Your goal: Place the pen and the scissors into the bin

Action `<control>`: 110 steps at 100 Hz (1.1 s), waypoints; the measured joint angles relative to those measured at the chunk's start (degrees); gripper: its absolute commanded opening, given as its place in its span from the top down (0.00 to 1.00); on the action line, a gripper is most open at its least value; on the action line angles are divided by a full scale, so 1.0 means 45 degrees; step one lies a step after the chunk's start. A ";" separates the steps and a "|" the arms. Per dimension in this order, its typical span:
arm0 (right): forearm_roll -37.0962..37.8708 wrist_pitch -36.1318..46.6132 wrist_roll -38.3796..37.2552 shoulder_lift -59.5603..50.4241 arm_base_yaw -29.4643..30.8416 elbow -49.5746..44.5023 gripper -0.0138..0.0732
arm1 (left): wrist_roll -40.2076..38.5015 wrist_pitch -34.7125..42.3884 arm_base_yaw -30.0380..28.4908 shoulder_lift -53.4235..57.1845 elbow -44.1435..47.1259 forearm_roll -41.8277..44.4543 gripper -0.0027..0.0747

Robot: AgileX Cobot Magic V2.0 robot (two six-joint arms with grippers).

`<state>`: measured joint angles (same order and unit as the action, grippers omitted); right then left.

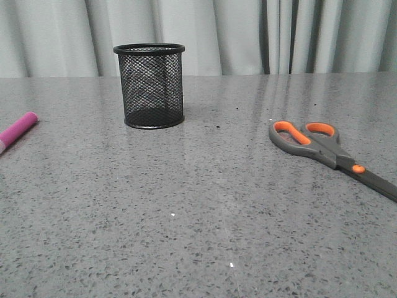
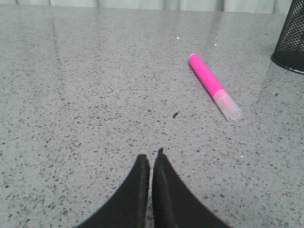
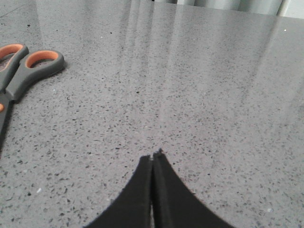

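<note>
Left pincer (image 2: 151,159): clenched, its two dark fingers pressed together with only a hairline seam between them; it holds nothing and hangs over bare tabletop (image 2: 95,95).
Right pincer (image 3: 153,159): likewise clenched on nothing, fingertips meeting at a point above the speckled grey surface.
Pen (image 2: 214,87): lies flat on the tabletop, well apart from the left pincer, its pink body ending in a clear cap.
Scissors (image 1: 332,151): lie flat at the right side of the tabletop, blades closed, orange-lined loops toward the bin.
Bin (image 1: 151,85): stands upright toward the far side of the tabletop, left of centre, with pen and scissors both outside it.
Front view only: the whole bin and the full spread of pen, bin and scissors; neither pincer shows there, and the pen is cut by the left edge.
Left wrist view only: the whole pen, plus a corner of the bin.
Right wrist view only: the scissor handles beside the right pincer, not touching it.
</note>
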<state>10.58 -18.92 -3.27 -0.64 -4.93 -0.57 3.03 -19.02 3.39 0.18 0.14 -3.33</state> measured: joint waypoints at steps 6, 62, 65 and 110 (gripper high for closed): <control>0.0000 0.0000 0.0000 0.0000 0.0000 0.0000 0.92 | 0.0000 0.0000 0.0000 0.0000 0.0000 0.0000 0.99; 0.0000 0.0000 0.0000 0.0000 0.0000 0.0000 0.92 | 0.0000 0.0000 0.0000 0.0000 0.0000 0.0000 0.99; 0.0000 0.0000 0.0000 0.0000 0.0000 0.0000 0.92 | 0.0000 0.0000 0.0000 0.0000 0.0000 0.0000 0.99; -0.1950 0.4462 -0.0268 0.0000 0.0000 0.0000 0.92 | 0.0000 0.0397 0.0000 0.0000 0.0000 -0.2006 0.99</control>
<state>1.80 1.16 -4.48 -0.64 -4.93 -0.57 3.03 -17.23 3.39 0.18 0.14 -12.35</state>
